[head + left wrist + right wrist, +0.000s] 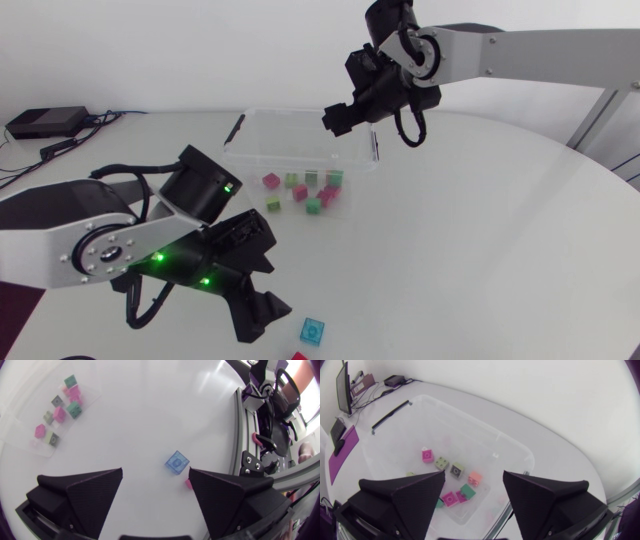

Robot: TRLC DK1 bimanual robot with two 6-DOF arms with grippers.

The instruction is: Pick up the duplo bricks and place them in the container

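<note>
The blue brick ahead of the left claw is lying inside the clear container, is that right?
Not quite. The blue brick sits ahead of the left claw, but on the bare table, outside the clear container. The left wrist view shows it.

Our silver-grey left arm [70, 240] shows a screw-ringed disc, green lights and black cables; our left gripper [155, 471] and right gripper [474, 472] are matte black wedges.
</note>
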